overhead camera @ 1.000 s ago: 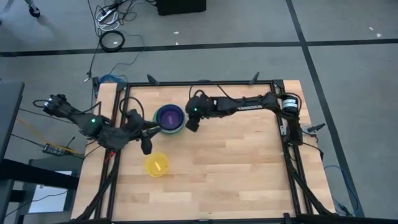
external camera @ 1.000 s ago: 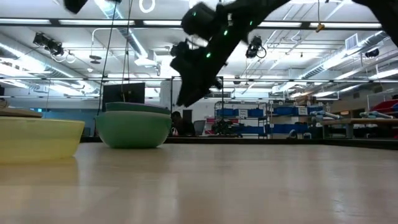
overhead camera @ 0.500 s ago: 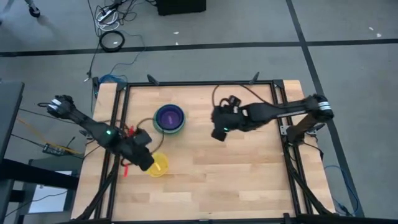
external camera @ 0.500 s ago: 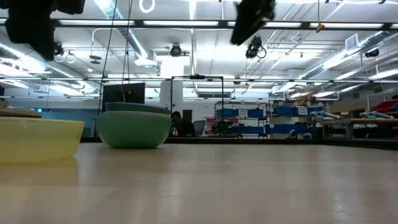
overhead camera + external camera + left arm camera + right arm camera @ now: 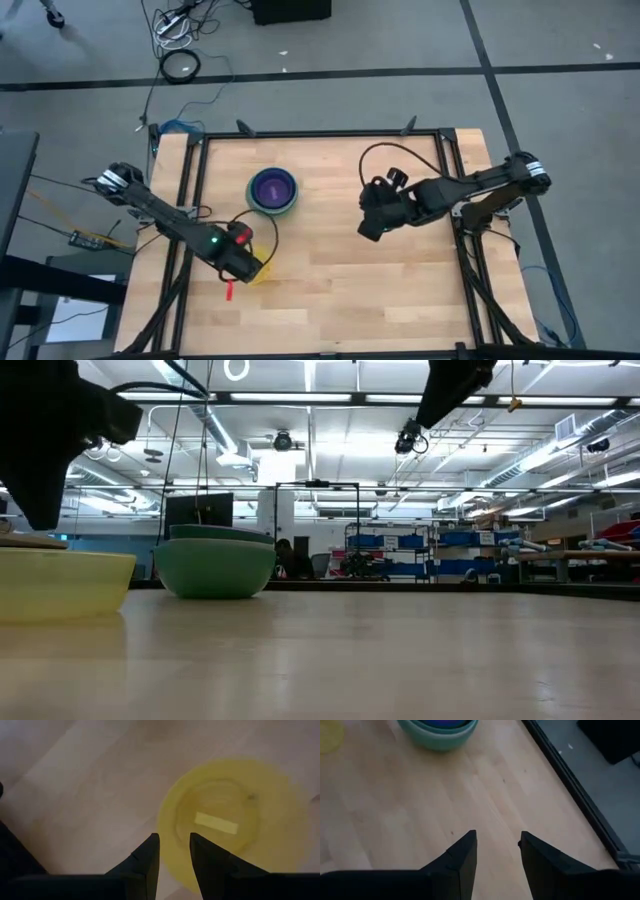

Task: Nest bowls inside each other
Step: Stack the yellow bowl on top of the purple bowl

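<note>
One round yellow bowl [image 5: 230,822] on pale wood.

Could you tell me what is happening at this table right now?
The robot is nesting bowls. A stack of bowls with purple innermost and a sage green outer bowl stands toward the table's far side. The left gripper hangs open over the rim of the lone yellow bowl, not gripping it yet. The right gripper is open, empty, above bare wood right of the stack.

Stack of nested bowls [image 5: 272,191] at table [image 5: 340,290] rear-left; 1 lone bowl [image 5: 256,268] nearer front, well apart.
</note>
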Controlling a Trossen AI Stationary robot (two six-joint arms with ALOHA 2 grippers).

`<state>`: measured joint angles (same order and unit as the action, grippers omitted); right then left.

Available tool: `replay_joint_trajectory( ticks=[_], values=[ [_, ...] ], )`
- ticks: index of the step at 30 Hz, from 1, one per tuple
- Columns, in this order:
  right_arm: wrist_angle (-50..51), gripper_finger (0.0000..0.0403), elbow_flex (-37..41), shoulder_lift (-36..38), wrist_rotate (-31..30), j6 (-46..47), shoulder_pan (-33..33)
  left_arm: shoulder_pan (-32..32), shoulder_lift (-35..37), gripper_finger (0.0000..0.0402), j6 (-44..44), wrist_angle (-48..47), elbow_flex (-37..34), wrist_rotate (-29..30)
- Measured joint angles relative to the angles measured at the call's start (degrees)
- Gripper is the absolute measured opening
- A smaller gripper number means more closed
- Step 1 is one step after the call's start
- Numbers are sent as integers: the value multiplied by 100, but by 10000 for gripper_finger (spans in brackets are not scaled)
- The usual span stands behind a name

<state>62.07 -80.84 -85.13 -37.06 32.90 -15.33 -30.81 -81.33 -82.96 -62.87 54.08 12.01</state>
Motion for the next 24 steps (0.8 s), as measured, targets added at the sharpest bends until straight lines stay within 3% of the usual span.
replay_joint_trajectory(
  ticks=[18, 21, 24],
  values=[
    [-294, 135, 155, -4, 15, 61, -25, 4, -1019, 115, -154, 61, 1, -210],
    [-288, 135, 153, -4, 16, 114, -29, 4, -1110, 87, -108, 45, 2, -214],
    [-288, 134, 155, -4, 19, 121, -42, 4, -1082, 32, -104, 50, 4, -205]
  ],
)
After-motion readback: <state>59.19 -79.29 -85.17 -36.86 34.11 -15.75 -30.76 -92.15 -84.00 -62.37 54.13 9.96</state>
